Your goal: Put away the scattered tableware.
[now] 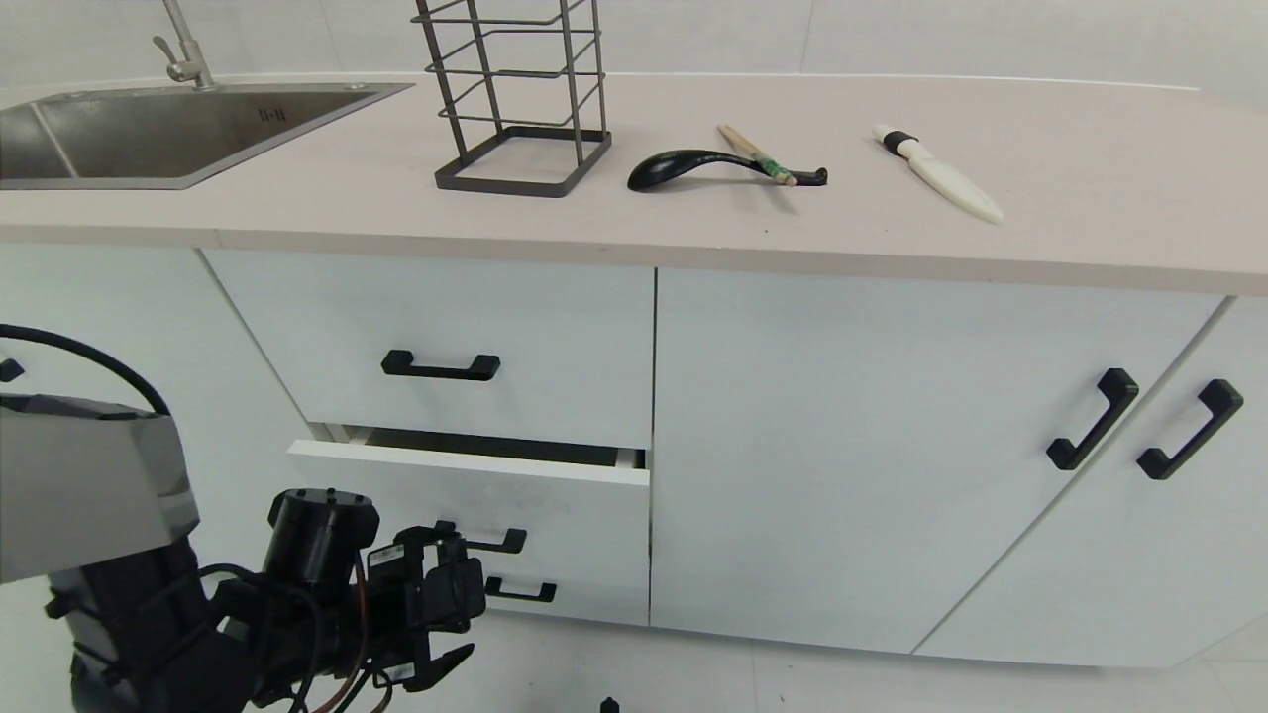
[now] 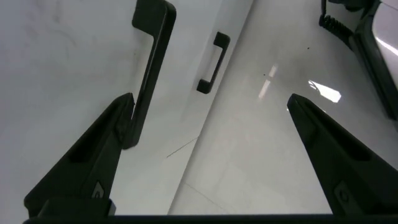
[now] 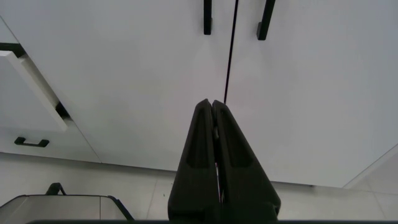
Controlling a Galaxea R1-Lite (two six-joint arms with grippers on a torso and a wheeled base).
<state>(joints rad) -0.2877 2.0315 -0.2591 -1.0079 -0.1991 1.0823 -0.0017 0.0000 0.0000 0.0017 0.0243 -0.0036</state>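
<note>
At the kitchen counter (image 1: 297, 213), the left tool (image 1: 466, 624) hangs low in front of a partly open drawer (image 1: 475, 485), its jaws spread wide and holding nothing. The scattered tableware lies well above it and off to its right, up on the counter: a black ladle (image 1: 684, 166) stretched along the counter's length, a pair of chopsticks (image 1: 758, 155) slanting across the ladle's stem, and, farthest from the tool, a white knife (image 1: 939, 174) lying at an angle with its tip toward the counter's front edge. A wire rack (image 1: 520, 109) stands almost straight above the tool, just beside the ladle's bowl.

The left wrist view adds what the head view cannot: the left tool (image 2: 209, 102) has the drawer handle (image 2: 152, 68) just beside one finger (image 2: 109, 146), though whether they touch cannot be told. The right wrist view shows the right tool (image 3: 211, 106) with its fingers pressed together on nothing, facing the cabinet doors (image 3: 298, 93) below the knife's end of the counter. By that placing, the right arm looks the nearer to the knife, and the left to the drawer.
</note>
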